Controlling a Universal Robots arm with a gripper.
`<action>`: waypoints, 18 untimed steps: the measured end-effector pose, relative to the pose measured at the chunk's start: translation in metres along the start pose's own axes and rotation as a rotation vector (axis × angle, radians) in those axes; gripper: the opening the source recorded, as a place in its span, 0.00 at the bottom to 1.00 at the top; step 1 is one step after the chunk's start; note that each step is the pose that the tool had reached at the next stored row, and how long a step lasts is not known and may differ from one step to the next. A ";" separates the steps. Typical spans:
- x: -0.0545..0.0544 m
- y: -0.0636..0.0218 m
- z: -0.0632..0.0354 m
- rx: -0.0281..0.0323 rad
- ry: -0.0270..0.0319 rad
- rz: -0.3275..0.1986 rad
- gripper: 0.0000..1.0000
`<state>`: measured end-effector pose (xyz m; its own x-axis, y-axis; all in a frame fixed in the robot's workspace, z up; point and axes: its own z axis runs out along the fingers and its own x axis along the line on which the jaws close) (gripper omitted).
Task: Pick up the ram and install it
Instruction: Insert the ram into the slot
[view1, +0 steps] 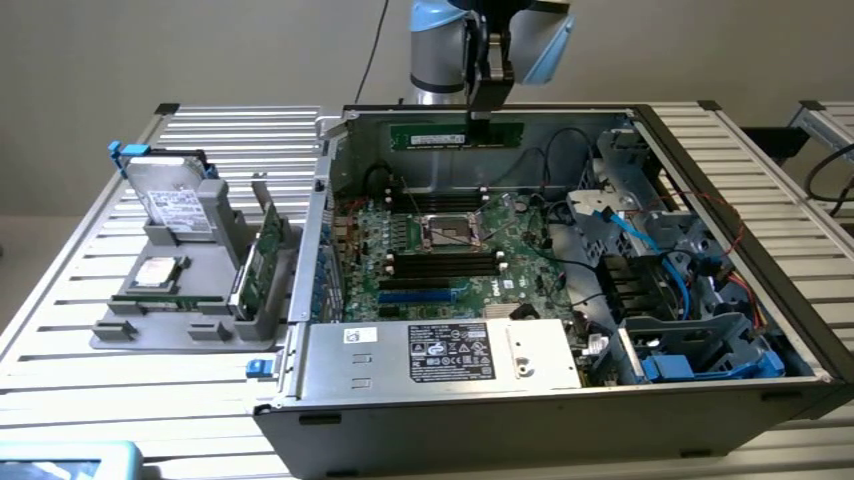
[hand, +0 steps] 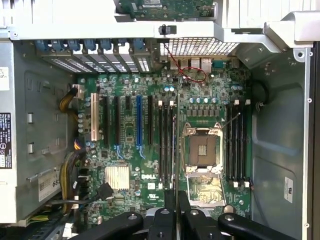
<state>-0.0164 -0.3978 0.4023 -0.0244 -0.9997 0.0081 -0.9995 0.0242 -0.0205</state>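
Where it hangs above the case (view1: 534, 425), the tool (view1: 483, 118) pinches the ram (view1: 430, 135) by its upper edge.

- 1 word legible: "DELL", white letters on the motherboard (hand: 200, 85), beside the CPU socket (hand: 202, 150), on the side toward the silver heatsink (hand: 116, 177).
- Black label (view1: 450, 353) on the power supply, on the near side of the CPU socket in the exterior view: white print and marks, too small to read.
- White label on the ram (view1: 430, 139), beyond the CPU socket: print unreadable.
- White sticker (hand: 288, 189) on the case wall past the CPU socket: unreadable.
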 end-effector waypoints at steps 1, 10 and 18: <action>0.000 0.0000 0.0001 0.0000 -0.0001 0.000 0.14; -0.001 0.0010 0.0058 0.0001 0.0003 0.000 0.14; -0.001 0.0009 0.0174 -0.0169 -0.0007 0.000 0.14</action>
<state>-0.0169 -0.3971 0.3849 -0.0239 -0.9997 0.0074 -0.9997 0.0239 -0.0036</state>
